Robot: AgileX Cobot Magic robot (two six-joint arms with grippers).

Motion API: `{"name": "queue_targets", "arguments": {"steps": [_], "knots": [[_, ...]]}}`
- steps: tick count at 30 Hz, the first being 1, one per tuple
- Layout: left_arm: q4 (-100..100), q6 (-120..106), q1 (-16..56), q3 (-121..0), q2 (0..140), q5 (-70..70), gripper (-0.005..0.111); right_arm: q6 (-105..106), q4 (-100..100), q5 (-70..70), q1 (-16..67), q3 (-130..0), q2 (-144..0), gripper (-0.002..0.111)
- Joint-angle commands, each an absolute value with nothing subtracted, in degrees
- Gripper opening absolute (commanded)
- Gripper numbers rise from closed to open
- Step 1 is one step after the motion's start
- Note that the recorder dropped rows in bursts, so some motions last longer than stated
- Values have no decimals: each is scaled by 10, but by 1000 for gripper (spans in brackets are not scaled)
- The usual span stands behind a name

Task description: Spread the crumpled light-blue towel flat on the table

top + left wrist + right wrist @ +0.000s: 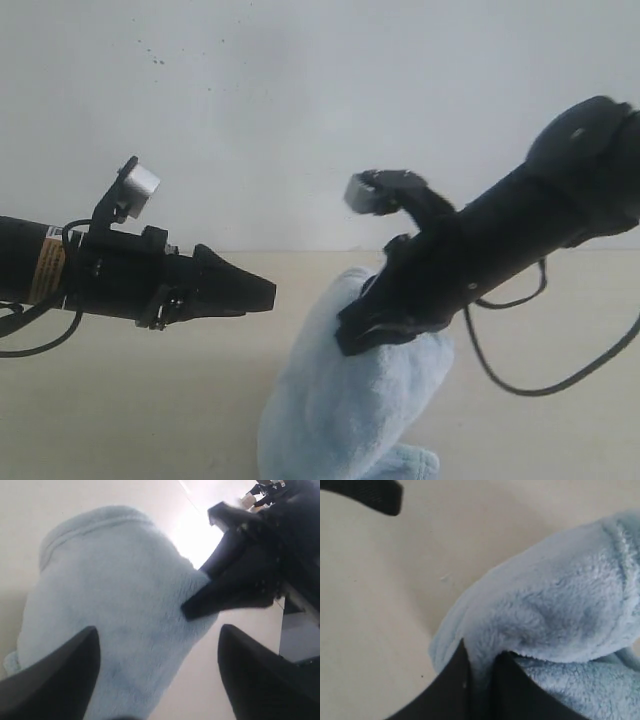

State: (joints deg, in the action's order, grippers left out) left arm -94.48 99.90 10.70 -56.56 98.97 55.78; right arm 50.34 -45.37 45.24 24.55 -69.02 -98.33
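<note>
The pale light-blue towel hangs in a bunched fold above the beige table, held up near its top by my right gripper. In the right wrist view the right gripper is shut on a pinch of towel. My left gripper hovers to the left of the towel, apart from it. In the left wrist view the left gripper stands open, facing the towel and the right gripper that holds it. The towel's tag is out of view.
An off-white speckled wall rises behind the table. Black cables loop under the right arm, and another cable hangs under the left arm. Bare tabletop lies beside the towel.
</note>
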Motion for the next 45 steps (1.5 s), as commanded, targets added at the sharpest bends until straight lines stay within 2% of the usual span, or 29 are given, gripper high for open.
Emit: {"name": "queue_targets", "arguments": {"steps": [1, 5, 8, 15, 21, 25, 30, 35, 38, 42, 45], "knots": [[-939, 1007, 105, -569, 986, 555, 64, 505, -458, 444, 301, -693, -1019, 22], [-939, 1011, 92, -581, 985, 556, 64, 502, -471, 448, 335, -693, -1041, 50], [-939, 1051, 68, -595, 983, 561, 64, 521, -518, 458, 366, -693, -1050, 60], [-926, 1083, 18, -596, 983, 577, 63, 574, -530, 479, 411, -693, -1053, 59], [-887, 1086, -28, -596, 983, 620, 54, 573, -527, 483, 411, -693, -1014, 59], [-893, 1066, -26, -596, 983, 633, 51, 573, -504, 474, 411, -693, -959, 59], [-859, 988, -7, -596, 983, 700, 28, 480, -350, 450, 411, -693, -900, 59], [-867, 973, 51, -596, 974, 700, 10, 217, 0, 453, 411, -693, -887, 59], [-876, 976, 103, -596, 978, 700, 4, 6, 183, 471, 399, -692, -887, 55], [-883, 990, 170, -596, 984, 700, 4, -103, 222, 429, 348, -671, -887, 31], [-922, 995, 198, -596, 985, 691, 4, -136, 206, 345, 292, -632, -887, 20]]}}
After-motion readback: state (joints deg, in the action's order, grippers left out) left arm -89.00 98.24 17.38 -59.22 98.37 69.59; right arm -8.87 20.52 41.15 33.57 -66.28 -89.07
